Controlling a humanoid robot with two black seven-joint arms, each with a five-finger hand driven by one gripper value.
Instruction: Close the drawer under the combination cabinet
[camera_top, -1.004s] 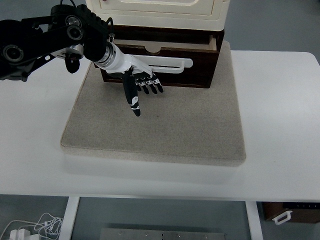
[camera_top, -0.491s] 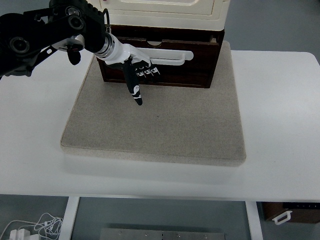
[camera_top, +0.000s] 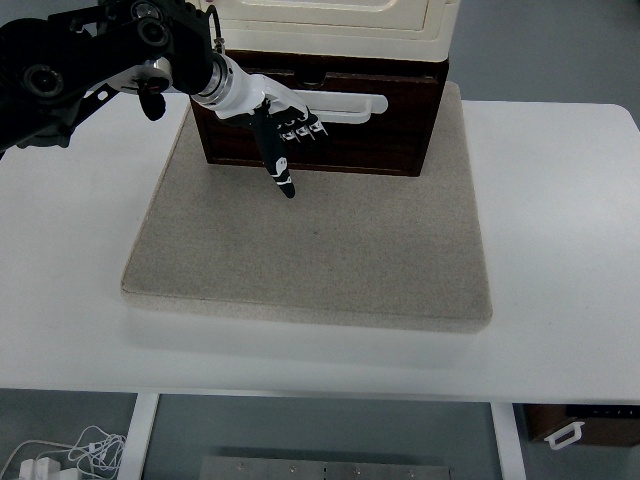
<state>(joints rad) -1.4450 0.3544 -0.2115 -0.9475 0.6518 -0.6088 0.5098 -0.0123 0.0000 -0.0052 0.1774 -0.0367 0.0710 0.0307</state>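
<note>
Head view shows the push step nearly done: the left hand (camera_top: 285, 135), fingers loosely spread and gripping nothing, lies flat against the front of the dark drawer (camera_top: 320, 135) under the cream cabinet (camera_top: 330, 25) at the mat's (camera_top: 310, 250) far edge. The drawer front looks close to flush, just ahead of the hand, beside its white handle (camera_top: 345, 105). Next, I judge, comes a short straight press inward until it seats.
</note>
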